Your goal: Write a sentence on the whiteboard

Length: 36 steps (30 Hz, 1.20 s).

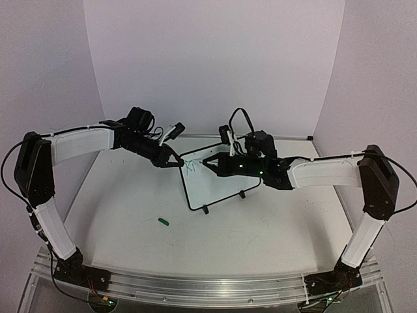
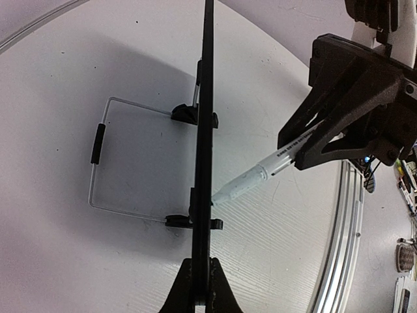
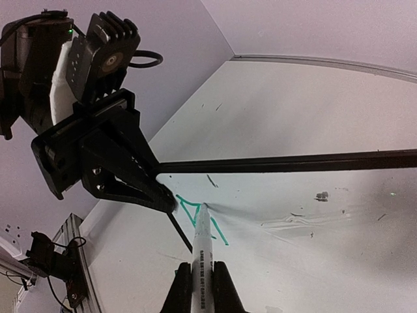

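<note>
"Right wrist view: why is the left pincer (image 3: 168, 199) clamped on the corner of the whiteboard (image 3: 313, 195)?"

"Likely to brace it upright on the surface (image 1: 130, 195) while the right pincer (image 3: 202, 287), closed on the marker (image 3: 203, 251), presses its tip against the first green strokes of the sentence (image 3: 189, 206)."
</note>
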### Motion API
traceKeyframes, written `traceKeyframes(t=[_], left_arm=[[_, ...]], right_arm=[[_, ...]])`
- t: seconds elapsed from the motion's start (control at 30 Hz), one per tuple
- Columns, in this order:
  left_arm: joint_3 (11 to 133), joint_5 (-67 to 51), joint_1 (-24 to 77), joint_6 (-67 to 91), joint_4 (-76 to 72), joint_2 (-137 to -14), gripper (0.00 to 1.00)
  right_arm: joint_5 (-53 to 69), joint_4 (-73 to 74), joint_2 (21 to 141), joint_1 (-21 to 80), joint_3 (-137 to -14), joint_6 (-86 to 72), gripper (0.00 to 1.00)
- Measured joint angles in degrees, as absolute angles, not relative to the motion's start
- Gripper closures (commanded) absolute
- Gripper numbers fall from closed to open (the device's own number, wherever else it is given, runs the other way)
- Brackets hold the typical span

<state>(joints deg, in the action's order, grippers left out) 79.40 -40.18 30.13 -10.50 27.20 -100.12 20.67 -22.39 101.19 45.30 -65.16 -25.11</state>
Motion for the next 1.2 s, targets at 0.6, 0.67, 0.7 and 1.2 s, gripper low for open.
traceKeyframes(t=[0.6, 0.67, 0.7, 1.2], left_arm=[[79.5, -39.9, 30.4, -10.5, 27.2, -100.1, 1.0], [79.5, -39.9, 30.4, -10.5, 27.2, -100.1, 1.0], [79.5, -39.9, 30.4, -10.5, 27.2, -100.1, 1.0], [79.5, -39.9, 30.4, -10.6, 27.2, -100.1, 1.0]], right_arm=[[19.1, -24.3, 96.9, 45.3, -60.8, -25.8, 1.0], [19.0, -24.4, 97.0, 45.2, -60.8, -25.8, 1.0], [18.9, -24.4, 97.1, 45.2, -60.8, -25.8, 1.0], [18.5, -24.4, 98.7, 44.4, -60.8, -26.6, 1.0]])
